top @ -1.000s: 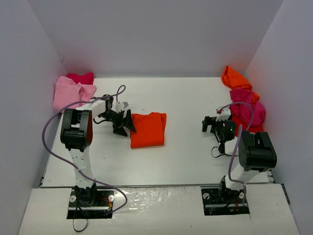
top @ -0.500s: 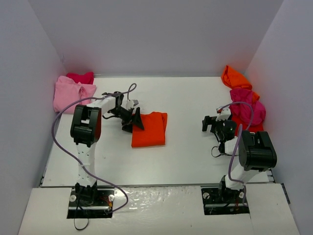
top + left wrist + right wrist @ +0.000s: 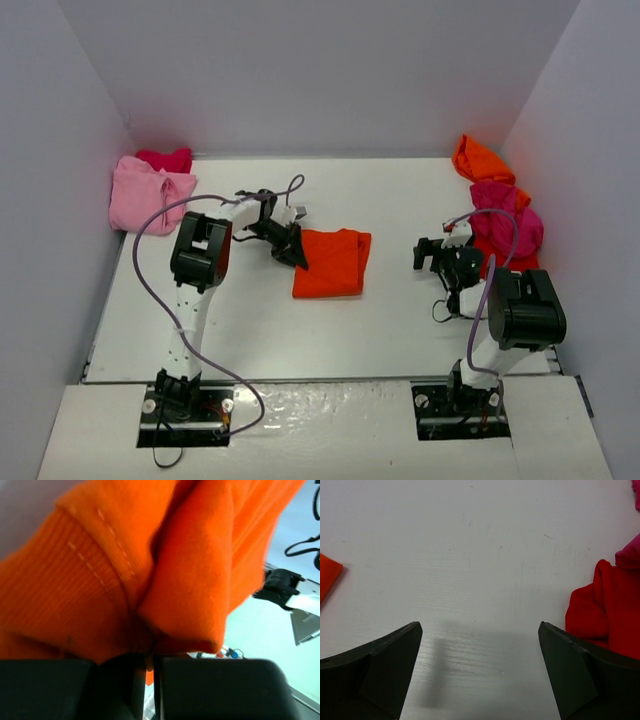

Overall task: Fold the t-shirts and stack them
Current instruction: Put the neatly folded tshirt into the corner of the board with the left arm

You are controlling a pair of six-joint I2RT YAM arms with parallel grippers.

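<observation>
- Now the left gripper [image 3: 295,250] is pinched shut on the left edge of the folded orange-red t-shirt [image 3: 335,262]; a second ago its jaws stood apart, just short of the cloth.
- Its wrist view confirms the hold: the left gripper [image 3: 152,656] has a bunched fold of the folded orange-red t-shirt [image 3: 190,570] drawn in between its fingers, with a ribbed, stitched band showing to the left.
- Over that same second the shirt has slid rightward and now lies near the middle of the tabletop [image 3: 400,195], slightly left of centre, extending right from the closed jaws.
- As a judgement, folding of this piece looks finished and the grip is for carrying or dragging it to a stack; a pinch on one edge only could let the fold fall open when lifted.
- Meanwhile the right gripper [image 3: 428,255] is spread wide and holds nothing; it hangs over bare surface near the right edge.
- From its own camera, the right gripper [image 3: 480,672] has a red t-shirt [image 3: 605,610] just off its right finger, not touching.
- Unfolded tees wait along the right edge: an orange t-shirt [image 3: 478,158] furthest back, then a magenta t-shirt [image 3: 505,215].
- A light pink t-shirt [image 3: 145,190] lies bunched in the far left corner.
</observation>
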